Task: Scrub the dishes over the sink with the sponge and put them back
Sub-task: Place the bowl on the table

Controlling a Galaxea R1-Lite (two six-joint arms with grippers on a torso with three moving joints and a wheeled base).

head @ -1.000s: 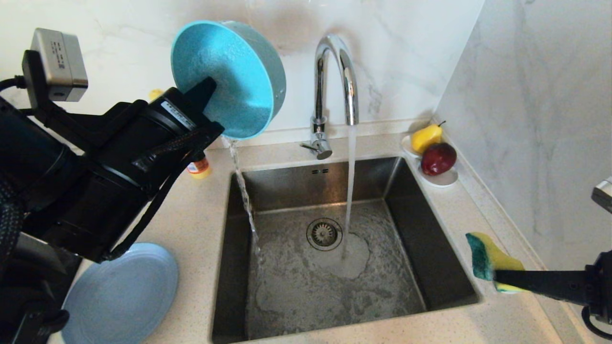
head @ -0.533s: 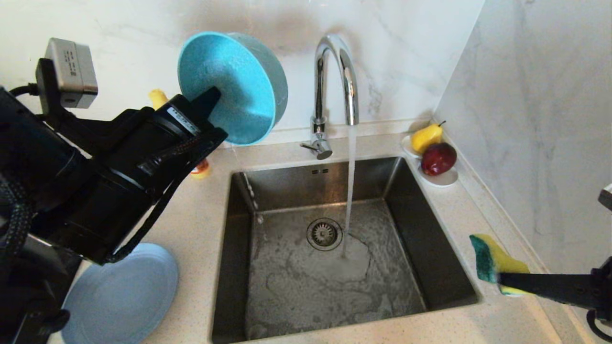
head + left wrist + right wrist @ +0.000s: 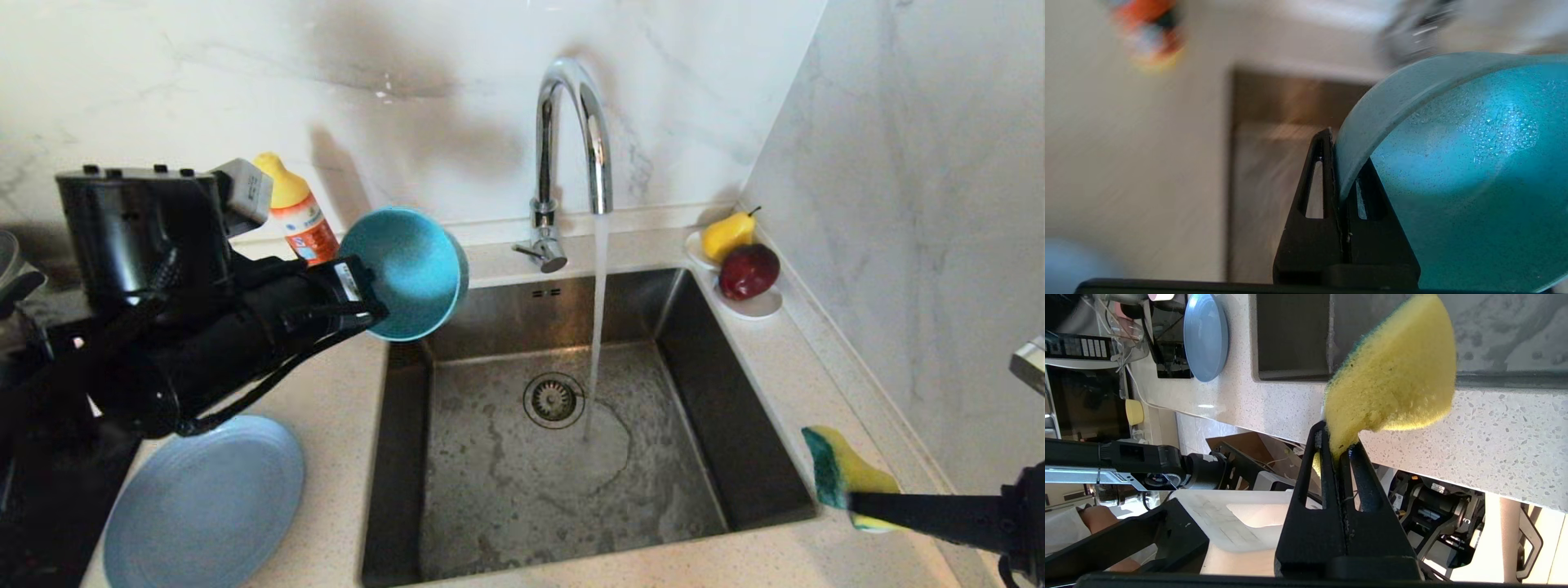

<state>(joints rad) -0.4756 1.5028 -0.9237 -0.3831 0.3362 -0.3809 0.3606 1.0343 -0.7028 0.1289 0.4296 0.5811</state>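
the left tool (image 3: pixel 366 304) is clamped on the rim of the teal bowl (image 3: pixel 406 272), and over the last second it has swung the bowl down from high against the wall at 11 o'clock to just above the sink's (image 3: pixel 767 457) corner at 10 o'clock; the stream that was pouring out of it has stopped. that reads as the rinse being over and the bowl heading back to the bench (image 3: pixel 326 408), near the plate (image 3: pixel 204 498) at 8 o'clock. the right tool (image 3: pixel 853 500) stays closed on the sponge (image 3: pixel 841 474) at 4 o'clock, off the sink's edge. the tap (image 3: pixel 571 131) is running. only the edge of the pink bowl shows, on the hob at the top of the right wrist view, the left wrist view is smeared beyond the bowl, and the right arm is cut off by the frame edge.
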